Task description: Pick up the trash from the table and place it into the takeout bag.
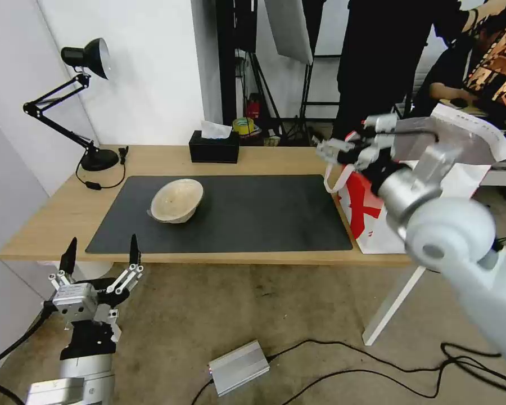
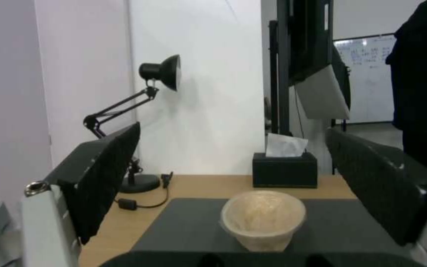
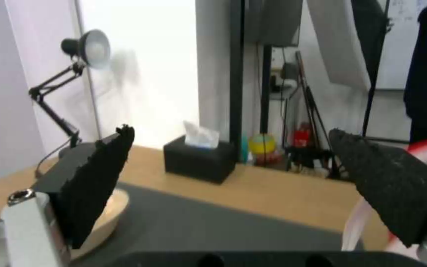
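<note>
Remaining trash: one beige shallow bowl lies tilted on the dark grey mat, toward the mat's left end; no wide white bowl or red cup is on the surface, so I judge most of the job done, though the bag's inside is hidden.
Takeout bag: the red-and-white takeout bag stands at the right end of the surface, just off the mat's right edge, its mouth behind the right arm.
Right gripper: the right gripper is raised above the bag's near-left corner, jaws apart and holding nothing.
Left gripper: the left gripper sits low in front of the near edge, below the mat's left corner, jaws spread wide and empty, pointing toward the bowl.
Still to do: lifting the bowl and dropping it into the bag.
Left wrist view adds: the bowl sits framed between the open jaws, with the black tissue box at the far edge behind it.
Right wrist view adds: a slice of the bowl's rim beside one jaw, and a strip of the bag beside the other.
Head view adds: the desk lamp at the far left corner.
</note>
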Controlling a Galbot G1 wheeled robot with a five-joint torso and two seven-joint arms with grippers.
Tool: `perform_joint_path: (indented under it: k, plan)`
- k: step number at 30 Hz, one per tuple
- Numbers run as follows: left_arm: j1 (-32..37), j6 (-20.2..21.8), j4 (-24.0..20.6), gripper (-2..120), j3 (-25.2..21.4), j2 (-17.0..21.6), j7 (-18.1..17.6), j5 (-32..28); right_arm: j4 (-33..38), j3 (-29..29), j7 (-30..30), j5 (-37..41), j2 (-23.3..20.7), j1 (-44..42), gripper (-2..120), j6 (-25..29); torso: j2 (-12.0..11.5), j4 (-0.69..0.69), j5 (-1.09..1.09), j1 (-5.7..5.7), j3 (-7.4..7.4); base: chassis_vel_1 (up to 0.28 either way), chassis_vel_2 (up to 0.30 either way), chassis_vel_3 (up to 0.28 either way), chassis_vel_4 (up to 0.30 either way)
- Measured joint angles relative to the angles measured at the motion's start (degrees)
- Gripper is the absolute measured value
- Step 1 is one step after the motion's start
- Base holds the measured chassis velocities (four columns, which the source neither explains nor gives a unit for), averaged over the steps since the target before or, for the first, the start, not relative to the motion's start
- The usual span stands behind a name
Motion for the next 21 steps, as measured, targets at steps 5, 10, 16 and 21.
perform_joint_path:
  k: [5,10,16,21]
  plan:
    - [0.2,0.0,0.0,100,0.1,0.1,0.0,0.0,1.8,1.7,-2.3,-8.3,1.9,-8.7,100,2.2,0.0,0.00,-0.02,0.00,0.00,0.000,0.000,0.000,0.000]
    - [0.5,0.0,-0.1,100,0.1,0.3,0.0,0.1,3.3,2.3,-3.6,-14.3,4.2,-16.3,100,3.8,0.0,0.00,-0.02,0.00,0.00,0.000,0.000,0.000,0.000]
    - [0.7,0.0,-0.1,100,0.2,0.4,0.1,0.2,4.5,3.9,-5.3,-21.1,8.7,-24.5,100,4.9,0.0,0.01,-0.02,0.00,0.00,0.000,0.000,0.000,0.000]
    - [0.9,0.0,-0.1,100,0.3,0.5,0.2,0.3,6.3,6.7,-7.3,-27.6,13.7,-32.1,100,6.3,0.0,0.01,-0.02,0.00,0.00,0.000,0.000,0.000,0.000]
